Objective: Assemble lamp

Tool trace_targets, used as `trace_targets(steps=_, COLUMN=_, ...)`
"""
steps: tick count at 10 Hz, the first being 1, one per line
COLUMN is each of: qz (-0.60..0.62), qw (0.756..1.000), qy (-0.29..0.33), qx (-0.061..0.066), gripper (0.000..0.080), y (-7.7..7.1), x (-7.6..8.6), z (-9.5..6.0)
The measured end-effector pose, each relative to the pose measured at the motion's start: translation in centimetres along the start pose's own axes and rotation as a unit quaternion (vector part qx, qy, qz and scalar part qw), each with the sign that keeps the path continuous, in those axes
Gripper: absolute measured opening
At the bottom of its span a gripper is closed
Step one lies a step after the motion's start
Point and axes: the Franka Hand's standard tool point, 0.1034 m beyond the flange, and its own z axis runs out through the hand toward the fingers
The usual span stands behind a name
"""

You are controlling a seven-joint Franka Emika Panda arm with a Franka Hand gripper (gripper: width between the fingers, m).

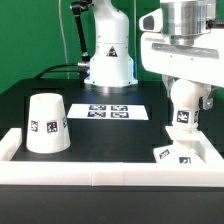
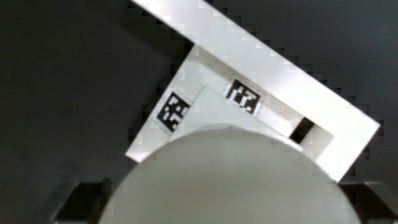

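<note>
My gripper point(image 1: 183, 103) is shut on the white round bulb point(image 1: 184, 108) and holds it upright at the exterior view's right, its neck just above the flat square base point(image 1: 182, 153). I cannot tell if neck and base touch. In the wrist view the bulb point(image 2: 228, 180) fills the lower middle between my dark fingers point(image 2: 79, 200), with the tagged base point(image 2: 231, 95) beyond it. The large tapered shade point(image 1: 46, 123) stands mouth down at the exterior view's left, apart from the gripper.
The marker board point(image 1: 113, 111) lies flat on the black table in the middle. A white rail point(image 1: 110, 170) frames the table's front and sides. The arm's white pedestal point(image 1: 108, 60) stands at the back.
</note>
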Motion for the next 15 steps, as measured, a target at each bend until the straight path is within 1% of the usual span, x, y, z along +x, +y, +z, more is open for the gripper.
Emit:
trace_targets(steps=2, qz=0.125, qw=0.992, qy=-0.026, qx=0.01, gripper=0.0576, y=-0.38, x=0.12, z=0.08)
trace_targets(steps=3, qz=0.144, qw=0.989, qy=-0.028, qx=0.011, gripper=0.0576, y=-0.41, x=0.2, z=0.1)
trace_targets(steps=4, qz=0.158, qw=0.987, qy=-0.028, qx=0.012, gripper=0.0648, y=-0.5, x=0.05, z=0.12)
trace_targets(steps=5, qz=0.165, qw=0.986, qy=-0.03, qx=0.014, gripper=0.0648, y=-0.6, x=-0.07, z=0.1)
trace_targets(steps=6, qz=0.143, qw=0.989, qy=-0.029, qx=0.013, gripper=0.0684, y=-0.59, x=-0.05, z=0.08)
trace_targets(steps=7, qz=0.083, qw=0.996, qy=-0.031, qx=0.009, gripper=0.0695, y=-0.59, x=-0.18, z=-0.1)
trace_targets(steps=8, qz=0.047, qw=0.998, qy=-0.03, qx=0.01, gripper=0.0695, y=-0.71, x=-0.22, z=-0.24)
trace_targets(steps=9, qz=-0.043, qw=0.999, qy=-0.023, qx=0.007, gripper=0.0698, y=-0.63, x=-0.24, z=-0.24)
trace_targets(steps=10, qz=-0.127, qw=0.992, qy=-0.014, qx=0.0, gripper=0.0698, y=-0.61, x=-0.44, z=-0.23)
trace_targets(steps=12, qz=-0.18, qw=0.984, qy=-0.015, qx=0.001, gripper=0.0698, y=-0.63, x=-0.44, z=-0.17)
trace_targets(steps=15, qz=-0.298, qw=0.954, qy=-0.013, qx=0.001, gripper=0.0698, y=-0.54, x=-0.35, z=-0.11)
